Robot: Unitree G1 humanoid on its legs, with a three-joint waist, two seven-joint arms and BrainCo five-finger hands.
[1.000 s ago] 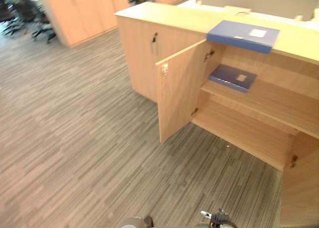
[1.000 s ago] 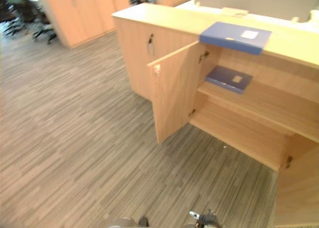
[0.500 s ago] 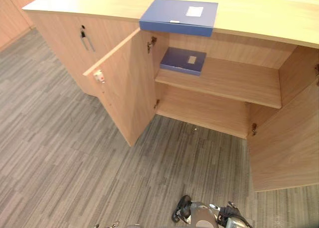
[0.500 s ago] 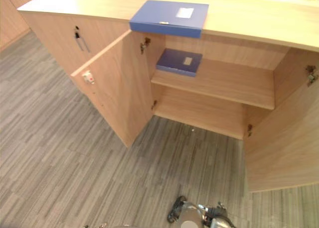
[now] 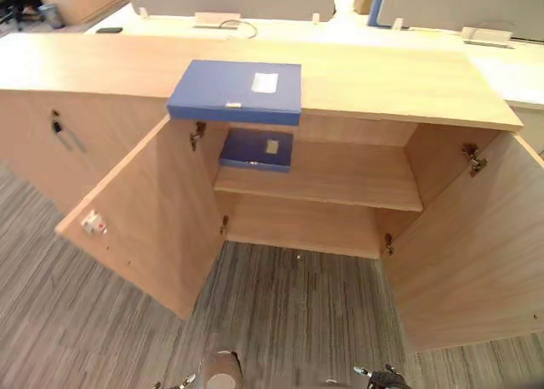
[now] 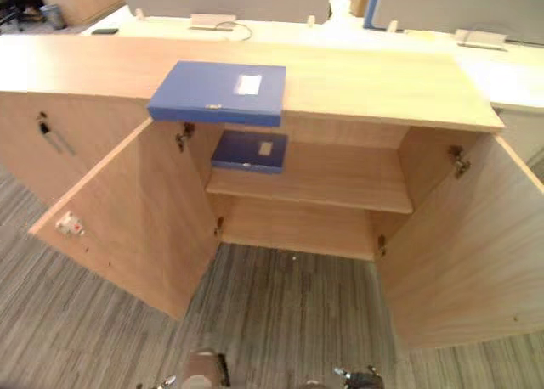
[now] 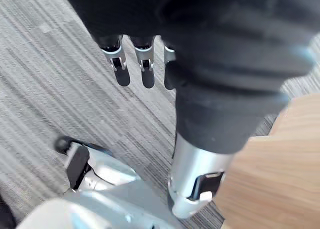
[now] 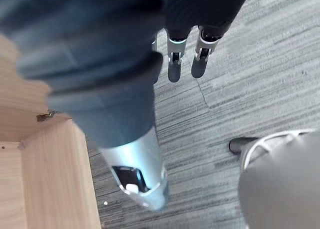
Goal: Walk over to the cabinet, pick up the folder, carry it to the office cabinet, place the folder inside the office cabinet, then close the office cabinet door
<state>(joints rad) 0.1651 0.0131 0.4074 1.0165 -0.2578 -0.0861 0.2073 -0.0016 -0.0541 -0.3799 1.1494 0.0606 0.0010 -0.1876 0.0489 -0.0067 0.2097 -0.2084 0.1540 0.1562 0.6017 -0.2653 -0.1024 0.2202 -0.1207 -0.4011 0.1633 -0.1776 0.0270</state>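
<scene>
Camera swung to face cabinet (image 5: 382, 79); folder (image 5: 229, 92) (label (image 5: 264, 82) illegible) atop.

The left hand (image 7: 145, 64) is seen in its wrist view with the fingers (image 7: 121, 69) held straight and side by side, and the thumb (image 7: 192, 189) is set well apart from them; nothing is gripped. The right hand (image 8: 175, 59) is posed the same way: fingers (image 8: 202, 56) are extended and relaxed, the thumb (image 8: 137, 181) is kept clear, nothing is held. Both wrists are wrapped by the dark ribbed cover (image 7: 235, 64).
</scene>
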